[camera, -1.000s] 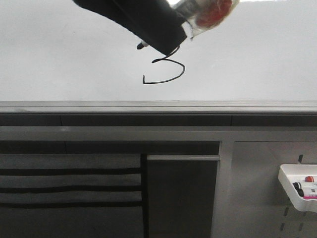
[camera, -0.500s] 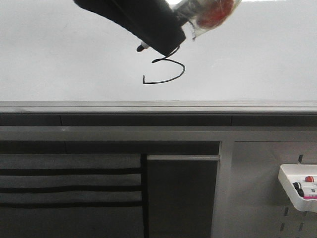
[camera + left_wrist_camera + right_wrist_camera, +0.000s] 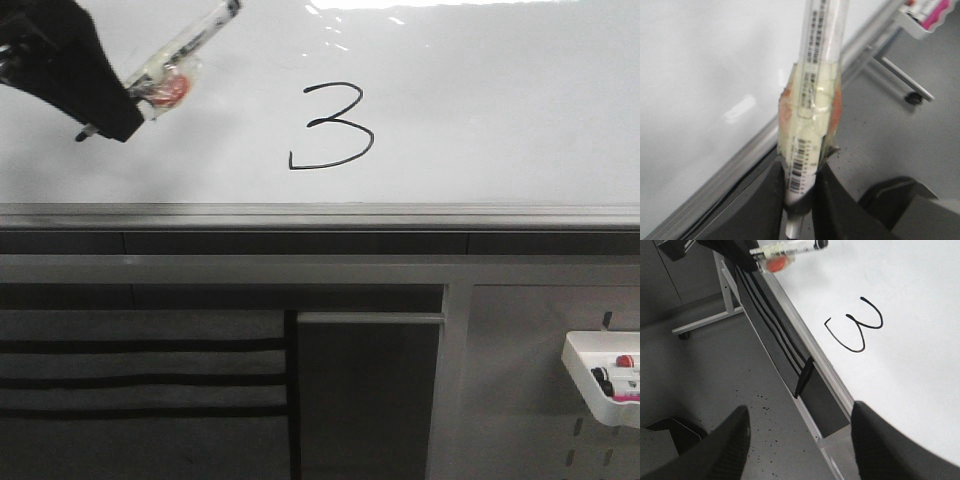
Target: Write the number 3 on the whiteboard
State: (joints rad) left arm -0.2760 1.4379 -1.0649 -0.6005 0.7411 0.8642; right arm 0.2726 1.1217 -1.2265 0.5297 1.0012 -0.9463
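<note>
**Finished 3 on the board, left hand off to the side with the marker**

Glossy white fills the upper part of the front view: the whiteboard (image 3: pixel 500 110), with glare along its top and a grey metal lower edge (image 3: pixel 320 215) running the full width. Below that edge sit dark panels and, low on the right, a small white marker tray (image 3: pixel 600 380) with a few markers in it.

On the board, about midway across and just above the metal edge, stands the number 3 (image 3: pixel 335 125), drawn in a thin black line with a flat, hooked bottom stroke. The right wrist view shows the same digit (image 3: pixel 855 327) lying sideways on the white surface, close to the board's frame.

At the upper left of the front view the left hand (image 3: pixel 95 120) is well apart from the digit. It is clenched on a marker (image 3: pixel 185 55) whose clear barrel is wrapped in tape with an orange-red patch. The left wrist view shows the dark fingers (image 3: pixel 772 200) pressed against both sides of the marker (image 3: pixel 812 125), the barcode label between them.

The right hand (image 3: pixel 797 440) is spread wide, its two dark fingers far apart with only grey floor between them, grasping nothing.
</note>
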